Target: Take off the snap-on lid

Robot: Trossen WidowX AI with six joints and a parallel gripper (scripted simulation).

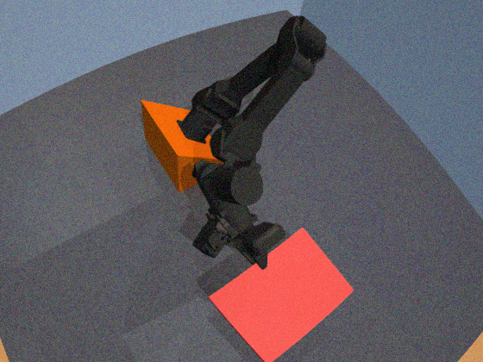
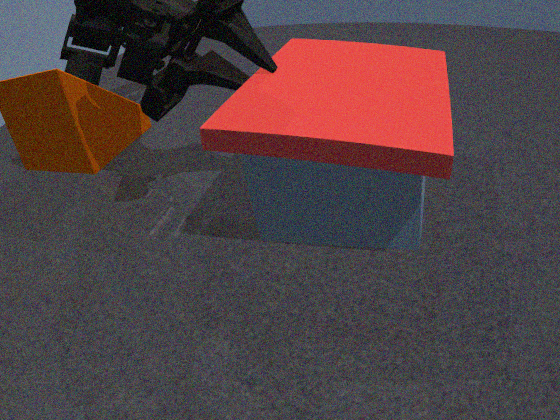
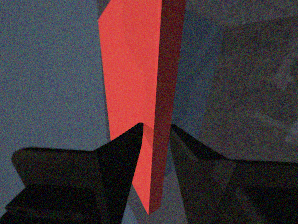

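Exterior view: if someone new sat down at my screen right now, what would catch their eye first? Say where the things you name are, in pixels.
The bright red lid (image 1: 289, 297) (image 2: 345, 95) (image 3: 131, 75), a broad slab above the bluish see-through box (image 2: 330, 205), with the dark hand (image 1: 239, 260) (image 2: 260, 80) (image 3: 156, 127) shut on its edge. Next comes the orange block (image 1: 164, 129) (image 2: 45, 120), at the left of the picture, beside the arm.

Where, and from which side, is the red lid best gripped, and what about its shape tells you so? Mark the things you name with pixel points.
Best held by the edge nearest the orange block (image 1: 161, 125) (image 2: 50, 120), one finger above and one below. The red lid (image 1: 285, 297) (image 2: 345, 95) (image 3: 132, 65) is a broad, thin slab overhanging the box (image 2: 330, 205) there, and the gripper (image 1: 246, 254) (image 2: 257, 77) (image 3: 156, 127) already pinches that edge.
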